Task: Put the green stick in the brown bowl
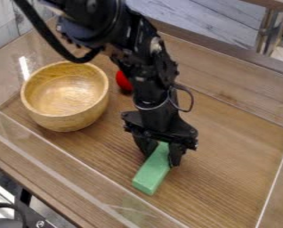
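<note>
The green stick (152, 175) lies flat on the wooden table, its near end pointing toward the front edge. My gripper (161, 153) points down over the stick's far end. One black finger stands on each side of the stick, and both press against its edges. That far end is hidden between the fingers, and the stick still rests on the table. The brown bowl (59, 117) stands empty to the left of the gripper, about a hand's width away.
A red strawberry-like toy (123, 80) lies behind the arm, just right of the bowl. A low clear plastic wall (73, 183) runs along the front and left edges of the table (233, 151). A chair leg (270, 36) stands at the back right.
</note>
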`<action>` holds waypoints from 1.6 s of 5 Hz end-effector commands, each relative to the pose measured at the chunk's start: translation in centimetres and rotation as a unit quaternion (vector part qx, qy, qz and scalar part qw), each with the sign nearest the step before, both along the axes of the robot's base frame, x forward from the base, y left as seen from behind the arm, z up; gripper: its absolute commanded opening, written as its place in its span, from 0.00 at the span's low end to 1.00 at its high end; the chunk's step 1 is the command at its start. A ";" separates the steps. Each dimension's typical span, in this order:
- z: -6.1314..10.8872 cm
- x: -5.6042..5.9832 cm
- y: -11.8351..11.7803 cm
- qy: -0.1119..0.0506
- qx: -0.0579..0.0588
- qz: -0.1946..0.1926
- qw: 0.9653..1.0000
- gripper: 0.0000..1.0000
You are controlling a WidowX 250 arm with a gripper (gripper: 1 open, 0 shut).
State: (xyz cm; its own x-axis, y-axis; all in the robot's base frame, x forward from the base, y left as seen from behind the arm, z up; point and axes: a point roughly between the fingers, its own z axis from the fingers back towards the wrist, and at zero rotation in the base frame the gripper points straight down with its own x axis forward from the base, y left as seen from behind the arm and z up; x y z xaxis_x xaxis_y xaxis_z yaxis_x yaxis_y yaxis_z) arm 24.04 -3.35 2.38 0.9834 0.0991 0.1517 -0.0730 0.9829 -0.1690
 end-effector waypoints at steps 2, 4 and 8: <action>1.7 -0.1 -0.2 -0.018 0.007 0.038 0.999 0.00; 2.9 -0.8 -0.2 -0.020 0.011 0.033 0.999 0.00; 10.2 -0.2 6.9 -0.052 0.048 0.000 0.997 0.00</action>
State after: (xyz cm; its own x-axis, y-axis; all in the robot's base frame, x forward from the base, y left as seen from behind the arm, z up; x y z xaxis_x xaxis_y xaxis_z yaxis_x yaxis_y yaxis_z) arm 23.07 3.48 11.18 0.9734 0.0974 0.2076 -0.0797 0.9926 -0.0921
